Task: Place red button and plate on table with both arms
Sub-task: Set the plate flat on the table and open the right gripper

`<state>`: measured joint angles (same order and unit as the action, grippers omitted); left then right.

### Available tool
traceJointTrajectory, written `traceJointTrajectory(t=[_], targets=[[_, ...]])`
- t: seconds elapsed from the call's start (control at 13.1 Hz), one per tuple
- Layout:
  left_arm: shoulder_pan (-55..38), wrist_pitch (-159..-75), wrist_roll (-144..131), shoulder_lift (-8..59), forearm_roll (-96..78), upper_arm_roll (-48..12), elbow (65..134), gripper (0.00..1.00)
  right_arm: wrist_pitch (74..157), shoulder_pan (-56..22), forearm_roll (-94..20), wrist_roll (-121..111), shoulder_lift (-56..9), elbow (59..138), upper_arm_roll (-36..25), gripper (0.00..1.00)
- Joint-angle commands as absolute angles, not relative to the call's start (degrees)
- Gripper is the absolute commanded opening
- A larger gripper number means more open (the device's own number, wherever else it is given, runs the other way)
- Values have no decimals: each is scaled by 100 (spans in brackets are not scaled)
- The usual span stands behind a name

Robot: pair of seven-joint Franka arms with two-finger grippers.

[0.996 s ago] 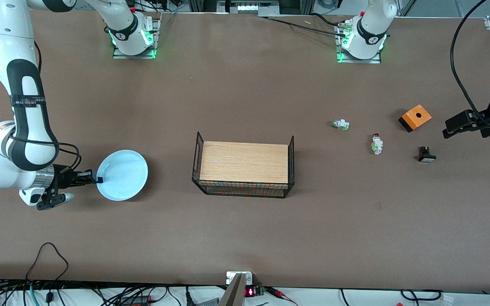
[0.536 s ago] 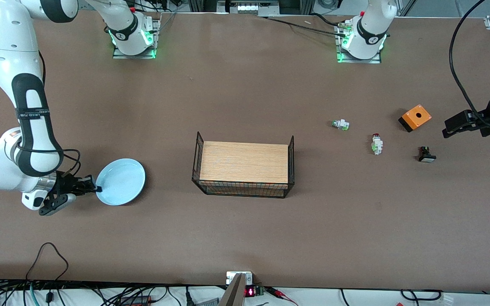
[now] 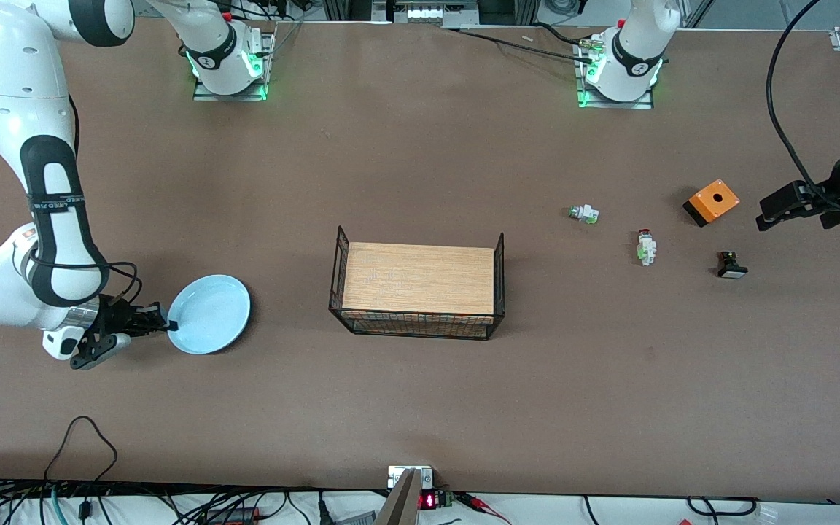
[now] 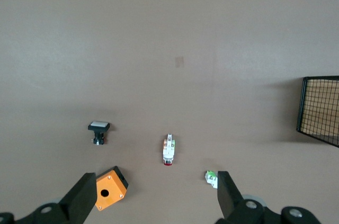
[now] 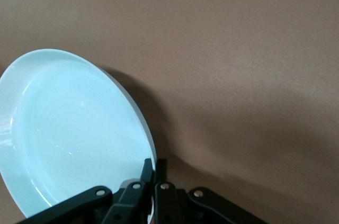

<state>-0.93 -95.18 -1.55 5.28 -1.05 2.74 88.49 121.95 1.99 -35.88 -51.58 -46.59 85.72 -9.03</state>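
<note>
I am watching the right claw (image 3: 165, 326) pinching the rim of the pale-blue plate (image 3: 210, 313), near the right arm's end of the bench (image 3: 420, 401). In the right wrist view its fingers (image 5: 151, 173) are pressing together on the plate's (image 5: 69, 128) edge, and the plate is tilting, with a shadow under its free side; whether any part is touching the bench I cannot tell.

The left claw (image 3: 761, 219) is hovering with its fingers spread over the left arm's end of the bench, holding nothing. The red button (image 3: 645, 247) is lying on its side on the bench toward that end, apart from the claw. A white switch (image 3: 583, 213) is sitting near it, farther from the front camera. An orange box (image 3: 712, 202) and a black-bodied button (image 3: 731, 265) are lying closer to the left arm's edge. The wood-topped wire rack (image 3: 418, 292) is standing at the middle of the bench.
</note>
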Motion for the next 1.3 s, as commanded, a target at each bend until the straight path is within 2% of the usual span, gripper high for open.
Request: traceJointTrajectory(t=[0.0,0.15,0.23,0.31,0.46,0.54,0.61,1.0,1.23], targets=[[-193,-9511,-88,272,-176,308,9114,100,12322,316,-3744,-5353,-4763,8499,-791,2],[-185,-9466,-114,281,-132,220,9097,100,12462,308,-3840,-5353,-4825,8499,-791,4],[-167,-9466,-114,290,-132,228,9097,100,12463,308,-3893,-5353,-4834,8499,-791,9],[-132,-9466,-123,299,-123,237,9088,100,12454,299,-3894,-5344,-4834,8499,-782,17],[-123,-9466,-132,334,-123,281,8992,100,12437,290,-3902,-5282,-4825,8499,-782,41],[-123,-9466,-123,334,-123,273,8983,100,12410,290,-3902,-5274,-4825,8499,-782,62],[-132,-9440,-123,343,-123,281,8939,100,12401,290,-3911,-5360,-4825,8499,-774,100],[-132,-9202,-123,343,-123,255,8728,100,12366,308,-4298,-5863,-4773,8499,-765,100],[-123,-9194,-114,343,-114,255,8745,100,12096,185,-4114,-5819,-4475,8481,-800,100]])
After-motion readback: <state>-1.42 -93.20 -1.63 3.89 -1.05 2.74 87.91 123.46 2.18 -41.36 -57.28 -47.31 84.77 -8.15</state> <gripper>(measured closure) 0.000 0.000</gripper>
